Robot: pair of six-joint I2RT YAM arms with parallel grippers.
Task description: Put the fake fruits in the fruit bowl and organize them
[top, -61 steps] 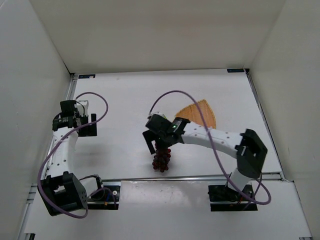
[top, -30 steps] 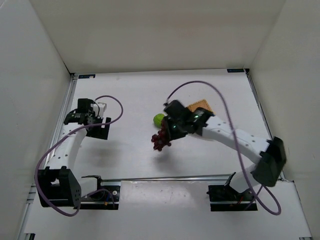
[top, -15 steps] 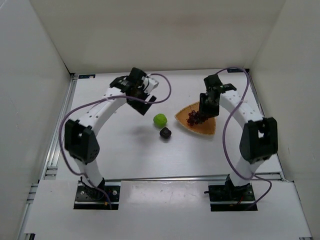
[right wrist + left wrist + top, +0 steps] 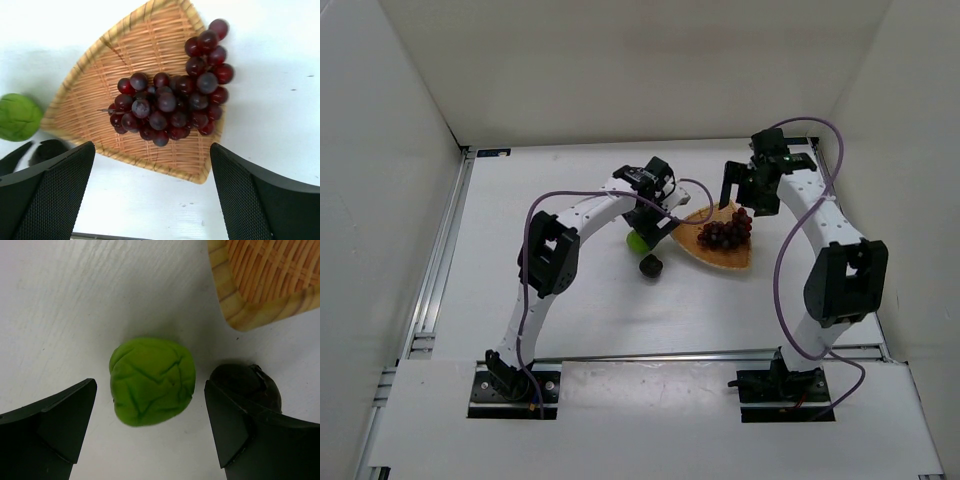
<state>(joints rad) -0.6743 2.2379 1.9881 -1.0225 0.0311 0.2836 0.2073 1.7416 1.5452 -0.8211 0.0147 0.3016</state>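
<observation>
The fruit bowl is a fan-shaped wicker basket right of centre. In it lies the dark red grape bunch, with a few grapes over the far rim. My right gripper hovers open just behind it; from the right wrist, the grape bunch lies free in the basket beyond my right gripper. My left gripper is open, straddling the bright green fruit on the table without touching it. The dark purple-black fruit sits by the right finger. From above, the green fruit peeks out under my left gripper.
The dark fruit lies on the table just in front of the green one, left of the basket's corner. White walls enclose the table on three sides. The green fruit also shows at the right wrist view's left edge.
My right gripper carried the grape bunch to the basket, opened and let it go there. My left arm swung right and came down over the green fruit.
</observation>
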